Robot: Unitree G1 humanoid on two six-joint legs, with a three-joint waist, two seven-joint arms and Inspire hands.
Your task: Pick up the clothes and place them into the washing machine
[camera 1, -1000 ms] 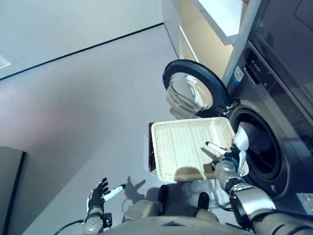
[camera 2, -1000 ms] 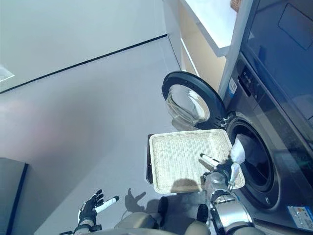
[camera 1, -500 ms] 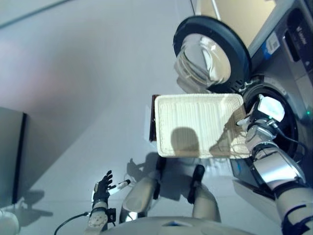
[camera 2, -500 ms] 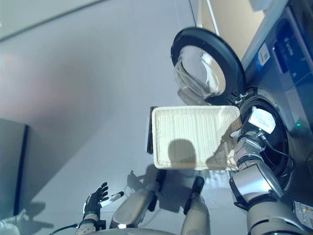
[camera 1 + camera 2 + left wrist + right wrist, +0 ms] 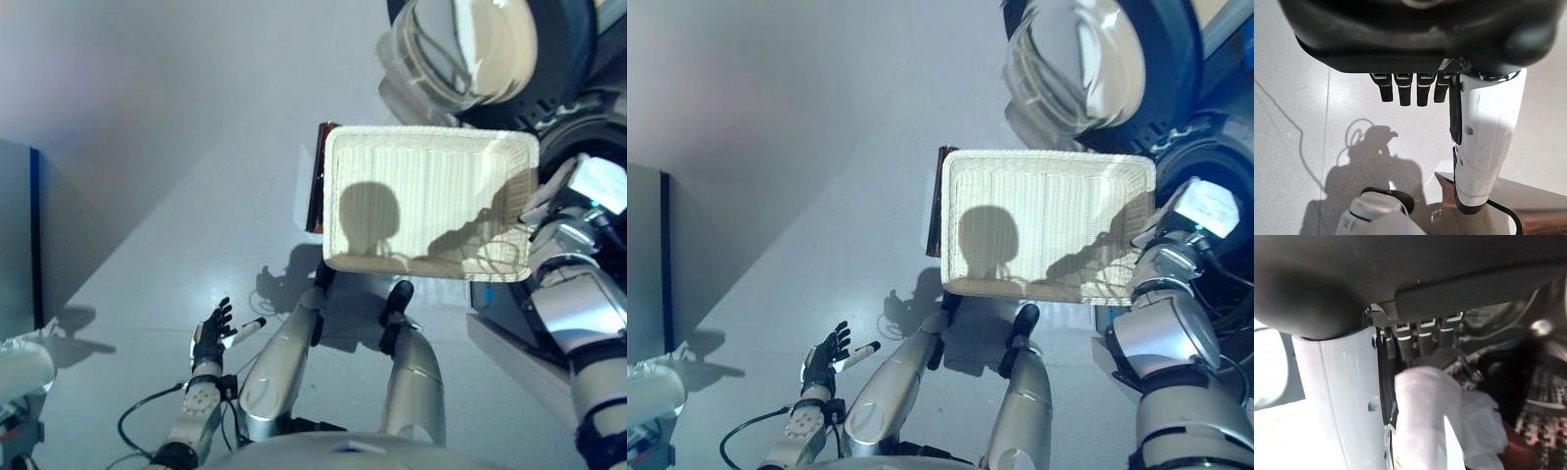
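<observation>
From the head views, one washing machine [image 5: 1215, 147] is standing at the right with its round door [image 5: 490, 49] swung open, and one pale woven basket [image 5: 431, 201] is sitting in front of it, shadowed. The right hand [image 5: 1200, 208] is reaching into the drum mouth; the left hand [image 5: 211, 333] is hanging low over the floor [image 5: 147, 147], fingers spread. In the left wrist view, that hand [image 5: 1415, 90] is relaxed, holding nothing. In the right wrist view, the right hand [image 5: 1420, 340] is open beside one white cloth [image 5: 1449, 416] inside the drum.
</observation>
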